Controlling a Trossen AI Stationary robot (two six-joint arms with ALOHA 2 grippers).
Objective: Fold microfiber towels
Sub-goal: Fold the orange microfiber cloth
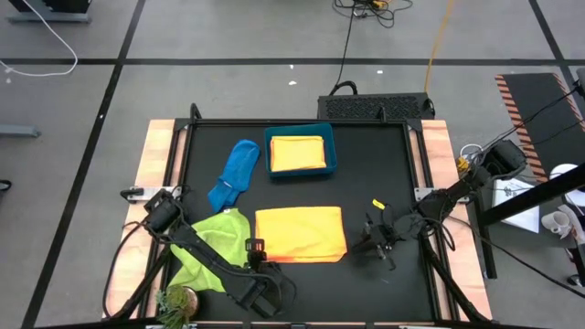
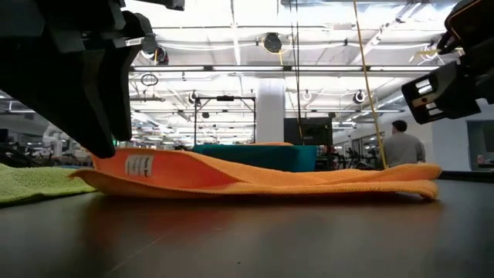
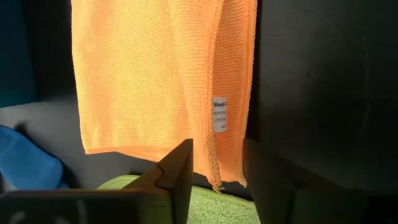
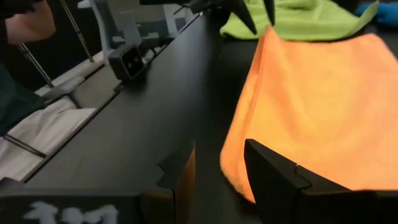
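A folded orange towel lies flat on the black table, its white label near the near-left corner. My left gripper is open, its fingers standing on either side of that corner. My right gripper is open just off the towel's right edge, above the table. A lime green towel lies crumpled at the near left, and a blue towel lies bunched farther back. A folded yellow towel rests in the teal bin. My left gripper points steeply down over the orange towel's near-left corner, which lies between its spread fingers. Whether a finger touches the cloth, I cannot tell.
The teal bin stands at the table's far middle. Wooden strips run along the table's left and right sides. A small plant-like thing sits at the near-left corner. A person stands in the room behind.
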